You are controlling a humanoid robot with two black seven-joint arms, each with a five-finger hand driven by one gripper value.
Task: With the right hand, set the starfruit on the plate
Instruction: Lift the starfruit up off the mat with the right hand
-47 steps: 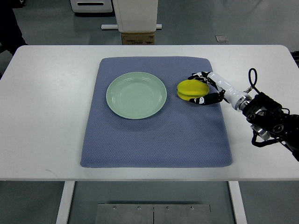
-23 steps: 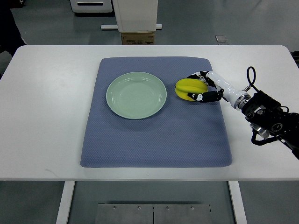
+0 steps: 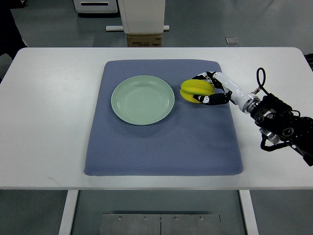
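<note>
A yellow starfruit is held just right of the pale green plate, over the blue mat. My right hand reaches in from the right edge, its black-and-white fingers curled around the fruit's right side. The plate holds nothing. A small gap of mat separates fruit and plate rim. No left arm shows in the top view.
The mat lies on a white table. The right forearm's black wrist housing hangs over the table's right part. Beyond the far edge stand a white pedestal and a cardboard box.
My right hand has carried the starfruit a little left and farther away, toward the plate. The fingers have stayed closed around it.
</note>
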